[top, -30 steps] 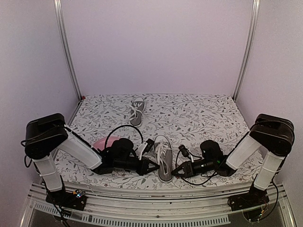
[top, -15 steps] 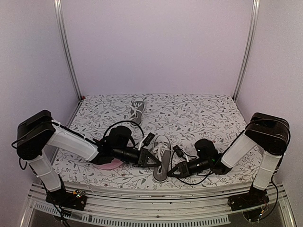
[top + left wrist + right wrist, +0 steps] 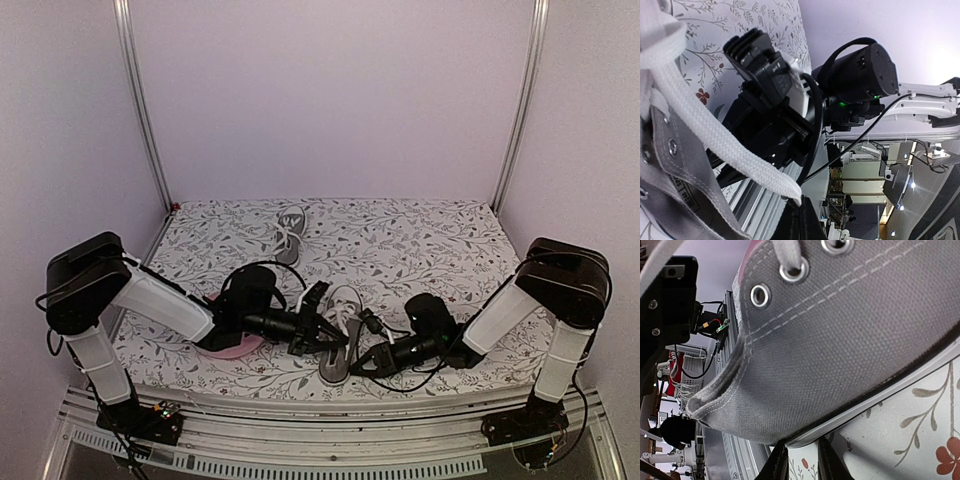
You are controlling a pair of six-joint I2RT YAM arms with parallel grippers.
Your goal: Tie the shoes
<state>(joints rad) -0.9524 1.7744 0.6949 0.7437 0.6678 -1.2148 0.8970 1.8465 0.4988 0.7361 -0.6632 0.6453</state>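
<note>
Two shoes: the near shoe [image 3: 337,368] lies between the left gripper [image 3: 335,335] and the right gripper [image 3: 362,362], the far shoe [image 3: 290,232] well beyond both. The right fingers [image 3: 777,462] stand slightly apart, empty, tips at the sole [image 3: 875,396]. The left fingers [image 3: 799,222] are mostly cut off beside a lace [image 3: 715,135]; we cannot tell their grip.

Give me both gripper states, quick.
Left gripper: jaws shut, apparently pinching the end of the white lace.
Right gripper: jaws slightly open at the near shoe sole edge, holding nothing.
</note>
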